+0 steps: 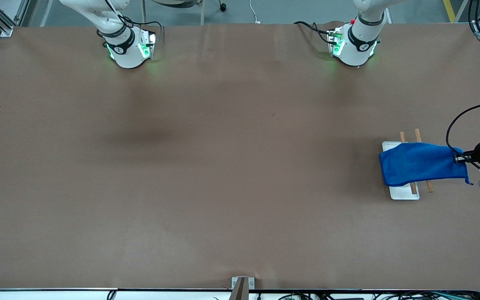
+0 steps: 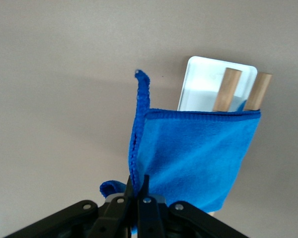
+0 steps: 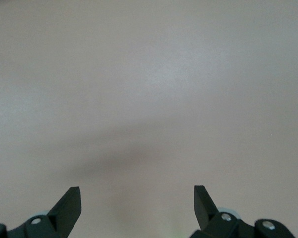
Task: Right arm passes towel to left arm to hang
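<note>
So the left gripper (image 2: 136, 191) has its fingers pinched tight on one edge of the towel (image 1: 421, 163), right at the left arm's end of the table. The bright blue cloth is draped over the two wooden rods (image 1: 416, 160) that sit above a white tray (image 1: 402, 193), and rod tips poke out from under the cloth on both the nearer and farther sides. In the left wrist view the towel (image 2: 193, 158) spreads from the closed fingertips (image 2: 145, 184) toward the rods (image 2: 226, 90) and the tray (image 2: 203, 79), with one corner strip sticking up loose.

The right gripper (image 3: 137, 196) is spread wide with nothing between its fingers, looking down at bare table; only a bit of it can be seen in the front view, so that arm is waiting.

The table (image 1: 223, 166) is covered in plain brown material, a bit wrinkled near the arm bases. Grey floor and some cables show past the top edge.

The tray sits close to the table's edge at the left arm's end. The whole middle and the right arm's end are open brown surface.
</note>
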Tool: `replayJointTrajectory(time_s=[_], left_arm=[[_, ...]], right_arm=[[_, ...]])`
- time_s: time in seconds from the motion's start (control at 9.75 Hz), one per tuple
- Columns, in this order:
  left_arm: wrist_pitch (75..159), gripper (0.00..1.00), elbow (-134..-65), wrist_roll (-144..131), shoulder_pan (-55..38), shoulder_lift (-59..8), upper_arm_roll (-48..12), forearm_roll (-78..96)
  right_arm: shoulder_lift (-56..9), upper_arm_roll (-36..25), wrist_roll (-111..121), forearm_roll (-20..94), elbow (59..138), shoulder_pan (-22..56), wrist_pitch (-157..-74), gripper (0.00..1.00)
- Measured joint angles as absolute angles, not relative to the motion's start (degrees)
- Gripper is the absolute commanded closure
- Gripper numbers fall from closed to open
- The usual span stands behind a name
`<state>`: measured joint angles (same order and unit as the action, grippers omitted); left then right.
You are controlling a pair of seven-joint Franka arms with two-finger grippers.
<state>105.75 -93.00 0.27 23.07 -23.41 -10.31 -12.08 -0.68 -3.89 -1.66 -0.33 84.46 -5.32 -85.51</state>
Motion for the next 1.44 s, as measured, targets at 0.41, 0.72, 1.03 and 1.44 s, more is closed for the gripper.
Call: replayJointTrajectory(time_s=[0.41, 0.72, 1.03, 1.44], left_arm=[[108.21, 0.98, -93.03, 2.15, 24.73, -25.29, -10.31, -12.08], [109.33, 0.95, -93.04, 3.83, 26.11, -26.15, -10.32, -12.08], [110.31, 0.0, -93.04, 4.52, 26.98, -26.74, -10.36, -12.08], [110.47, 0.0, -89.01, 5.56, 26.82, -26.61, -11.28, -12.08]], right_arm=[[-0.68, -3.89, -1.66, -0.33, 84.46, -5.31, -85.52, 0.0], [-0.68, -3.88, -1.66, -0.33, 84.46, -5.31, -85.52, 0.0], [-0.68, -3.88, -1.66, -0.33, 84.46, -5.31, -85.52, 0.0], [-0.67, -3.89, -1.66, -0.33, 84.45, -5.31, -85.52, 0.0]])
